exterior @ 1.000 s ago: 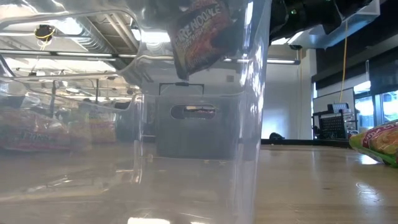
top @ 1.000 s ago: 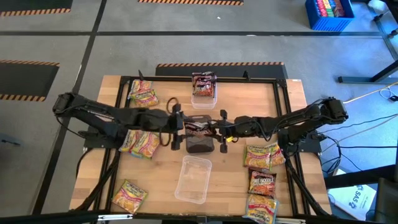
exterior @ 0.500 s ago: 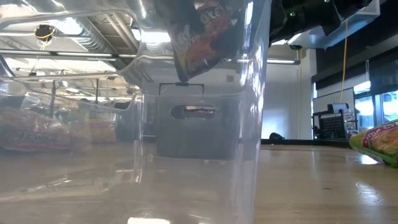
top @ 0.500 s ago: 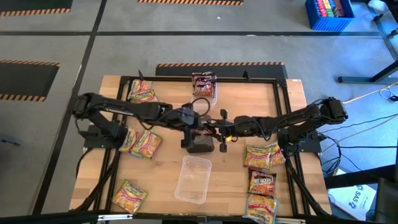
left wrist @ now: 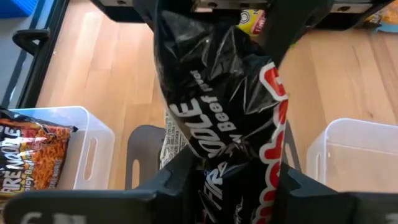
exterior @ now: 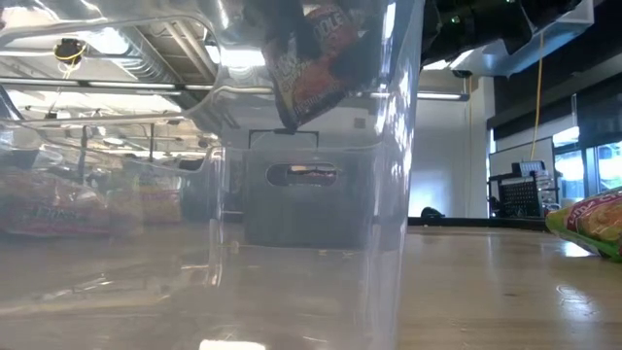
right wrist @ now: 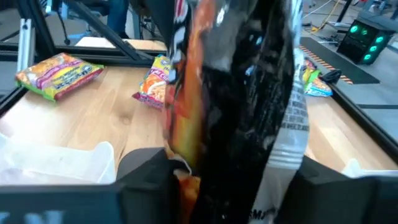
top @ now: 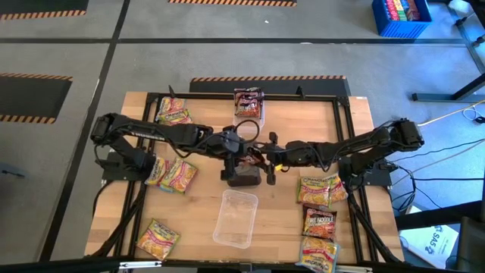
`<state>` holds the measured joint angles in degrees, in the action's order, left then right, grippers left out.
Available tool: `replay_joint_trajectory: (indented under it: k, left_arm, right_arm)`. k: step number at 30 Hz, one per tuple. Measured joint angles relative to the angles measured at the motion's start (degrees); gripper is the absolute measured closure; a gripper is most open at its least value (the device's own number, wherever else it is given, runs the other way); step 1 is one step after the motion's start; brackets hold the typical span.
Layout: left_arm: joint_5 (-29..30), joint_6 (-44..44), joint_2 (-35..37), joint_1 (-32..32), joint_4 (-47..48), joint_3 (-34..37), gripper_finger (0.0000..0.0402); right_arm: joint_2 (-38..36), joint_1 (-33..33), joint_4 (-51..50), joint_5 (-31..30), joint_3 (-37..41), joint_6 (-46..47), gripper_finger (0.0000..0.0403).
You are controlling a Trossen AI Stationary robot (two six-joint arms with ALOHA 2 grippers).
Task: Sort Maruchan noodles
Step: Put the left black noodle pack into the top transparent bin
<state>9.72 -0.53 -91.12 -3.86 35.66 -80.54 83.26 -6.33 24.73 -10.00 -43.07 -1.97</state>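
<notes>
A dark brown-red noodle packet [top: 248,154] hangs above the table's middle between both grippers, over a dark grey bin [top: 244,178]. My left gripper [top: 236,152] comes from the table's left and is shut on the packet [left wrist: 230,112]. My right gripper [top: 261,157] comes from the right, and the same packet [right wrist: 242,93] fills the gap between its fingers. In the low view the packet [exterior: 316,58] shows high up behind a clear tray wall. Other packets lie loose on the table. My left gripper pinches the dark packet between its two fingers at the packet's crumpled end [left wrist: 239,171]. The fingers slant down from the table's left. The packet is lifted clear above the dark grey bin. My right gripper has the packet's other end [right wrist: 205,168] between its two fingers, which come nearly level from the table's right. The plastic meets both fingers. The packet stands on edge in the gap, clear of the table.
A clear tray [top: 249,120] at the far middle holds a dark packet; another clear tray [top: 236,218] lies near the front. Yellow-pink packets [top: 173,114], [top: 173,173], [top: 157,237] lie on the left, green-orange [top: 322,189] and dark red ones [top: 320,222] on the right.
My left gripper has gone toward the table's right to the hanging packet and tipped its fingers downward; it now has hold of the packet. The packet has shifted slightly and stays lifted. My right arm has kept its place.
</notes>
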Motion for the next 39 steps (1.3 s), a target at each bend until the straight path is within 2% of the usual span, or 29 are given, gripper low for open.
replay_joint_trajectory:
  k: [3,6,11,17,28,33,39]
  left_arm:
    - [0.95,-0.64,-0.01,0.00,0.22,0.04,0.0300]
    - [3.89,-1.67,0.54,0.05,1.47,0.11,0.0300]
    - [5.99,-5.28,1.14,3.27,1.39,0.11,0.0300]
    - [5.80,-13.96,1.12,10.66,-0.83,0.11,0.0300]
    - [-3.56,-22.14,-0.72,23.00,-12.70,0.00,0.0300]
    - [-4.79,-26.28,-4.69,27.00,-12.12,-0.76,0.0301]
    - [-6.41,-27.29,-11.00,29.52,-7.15,-6.24,0.0301]
  right_arm:
    - [-0.70,-0.02,-1.67,-0.48,-0.07,-0.68,0.0187]
    - [-4.56,-0.02,-8.53,-1.49,-0.09,-1.49,0.0156]
    - [-12.19,-0.02,-21.54,-6.95,-0.13,-0.40,0.0132]
    - [-16.00,-0.02,-34.09,-11.00,-0.15,1.65,0.0134]
    - [-15.18,-0.02,-45.99,-12.65,-0.09,0.37,0.0137]
    - [-15.29,-0.02,-47.52,-17.76,-0.06,-1.35,0.0137]
    - [-15.17,0.21,-47.23,-19.56,-0.04,-3.24,0.0137]
